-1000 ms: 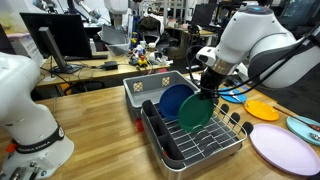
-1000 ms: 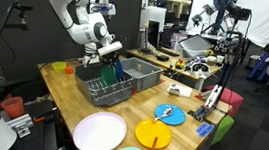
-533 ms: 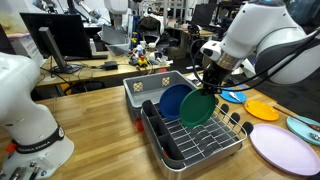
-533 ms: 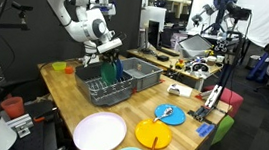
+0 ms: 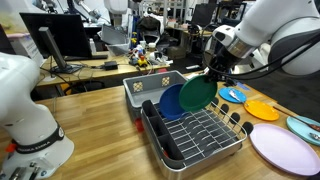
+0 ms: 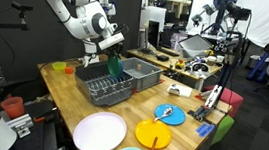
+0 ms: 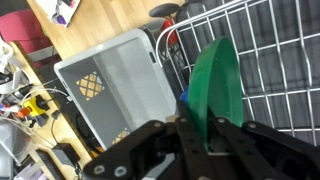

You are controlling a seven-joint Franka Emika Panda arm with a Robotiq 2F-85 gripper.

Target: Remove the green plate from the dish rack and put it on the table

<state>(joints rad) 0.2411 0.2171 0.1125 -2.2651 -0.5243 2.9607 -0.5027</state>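
My gripper (image 5: 212, 72) is shut on the rim of the green plate (image 5: 196, 92) and holds it on edge, lifted just above the dish rack (image 5: 205, 142). The dark blue plate (image 5: 171, 103) still stands in the rack behind it. In the other exterior view the gripper (image 6: 109, 54) holds the green plate (image 6: 114, 67) over the dish rack (image 6: 95, 89). In the wrist view the green plate (image 7: 218, 85) sits between the fingers (image 7: 160, 140) of my gripper (image 7: 197, 130), above the rack wires (image 7: 285, 60). The wooden table (image 5: 100, 118) lies all around.
A grey plastic bin (image 5: 148, 86) stands right behind the rack. A large lavender plate (image 5: 284, 148), a yellow plate (image 5: 262, 108) and blue dishes lie on the table beside the rack. A second white robot base (image 5: 35, 125) stands at one table end.
My gripper has risen with the green plate, lifting it from between the rack's prongs to just above the rack. The blue plate has stayed put.
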